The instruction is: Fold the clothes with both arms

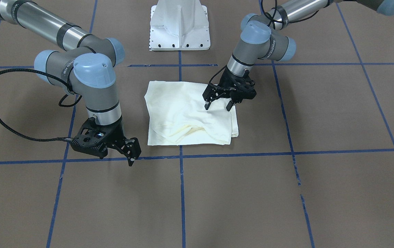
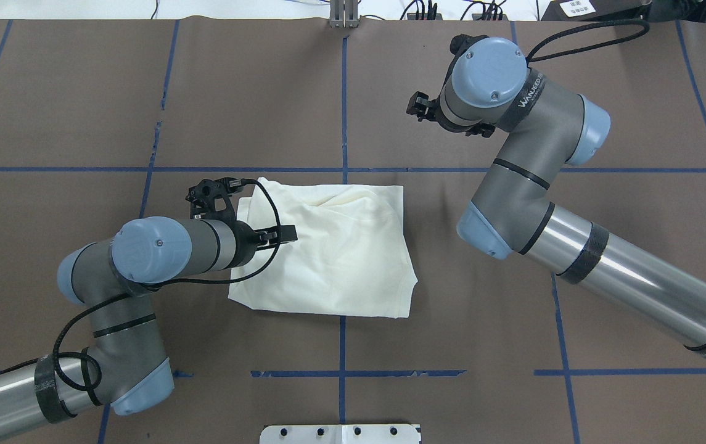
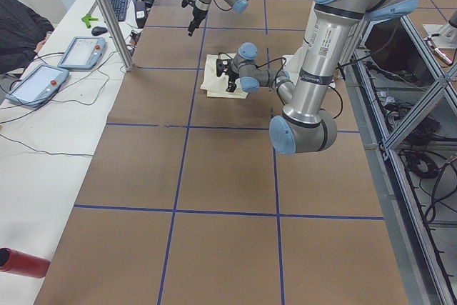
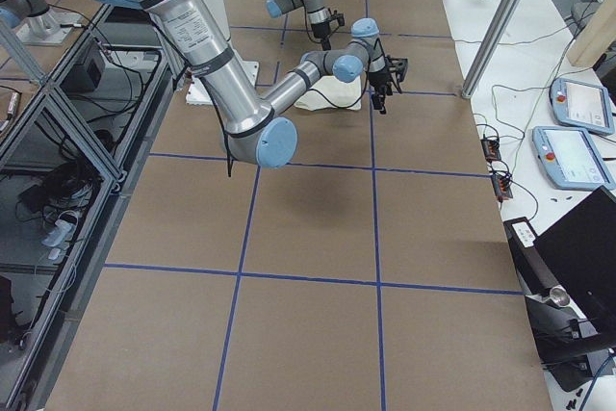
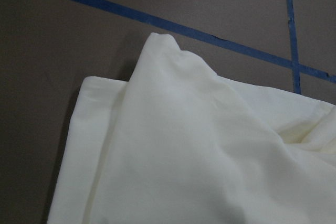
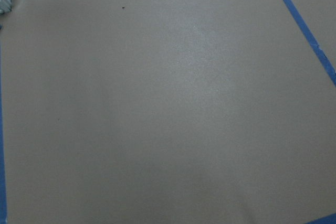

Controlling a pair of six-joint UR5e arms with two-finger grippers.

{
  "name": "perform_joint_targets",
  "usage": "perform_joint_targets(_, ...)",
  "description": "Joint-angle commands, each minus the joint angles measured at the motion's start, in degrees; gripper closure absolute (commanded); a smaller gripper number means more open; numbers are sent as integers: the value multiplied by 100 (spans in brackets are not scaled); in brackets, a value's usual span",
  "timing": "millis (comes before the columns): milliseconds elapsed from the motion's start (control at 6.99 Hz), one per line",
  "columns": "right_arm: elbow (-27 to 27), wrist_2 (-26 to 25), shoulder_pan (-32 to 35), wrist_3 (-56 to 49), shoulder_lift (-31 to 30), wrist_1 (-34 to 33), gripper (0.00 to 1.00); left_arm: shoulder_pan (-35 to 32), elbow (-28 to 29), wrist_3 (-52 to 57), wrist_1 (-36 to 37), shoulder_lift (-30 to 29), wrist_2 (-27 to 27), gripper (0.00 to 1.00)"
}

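Nearest in the front view, right gripper (image 1: 132, 156) hanging over bare brown table (image 1: 252, 193) beside a blue tape line (image 1: 245, 154), jaws wide open, well apart from the cloth. Farther back, folded cream T-shirt (image 1: 186, 113) lying plain side up at the table's middle. Left gripper (image 1: 219, 105) poised over its far corner, jaws apart, holding nothing.

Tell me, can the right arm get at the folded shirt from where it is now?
Probably yes: the right gripper hangs over bare table just beside the shirt, and nothing lies between them.

No lettering anywhere is clear enough to read.
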Motion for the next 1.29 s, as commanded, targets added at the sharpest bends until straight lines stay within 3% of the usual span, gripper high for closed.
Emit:
perform_joint_targets(0, 9, 9, 0, -9, -6, 0, 0, 21, -91, 20, 158, 40, -9, 0)
perform_joint_targets(286, 105, 18, -26, -9, -6, -8, 0, -154, -905, 729, 938, 31, -18, 0)
perform_joint_targets(572, 254, 560, -18, -226, -6, -35, 0, -496, -1399, 1081, 1528, 40, -526, 0)
perform_joint_targets(716, 438, 606, 9, -542, -93, -96, 0, -541, -1602, 1275, 1887, 48, -528, 0)
perform_joint_targets(859, 518, 1033, 226, -902, -198, -149, 0, -550, -1821, 1312, 2161, 40, -528, 0)
perform_joint_targets(1145, 851, 1449, 727, -2259, -496, -726, 0, -594, -2409, 1670, 3003, 40, -528, 0)
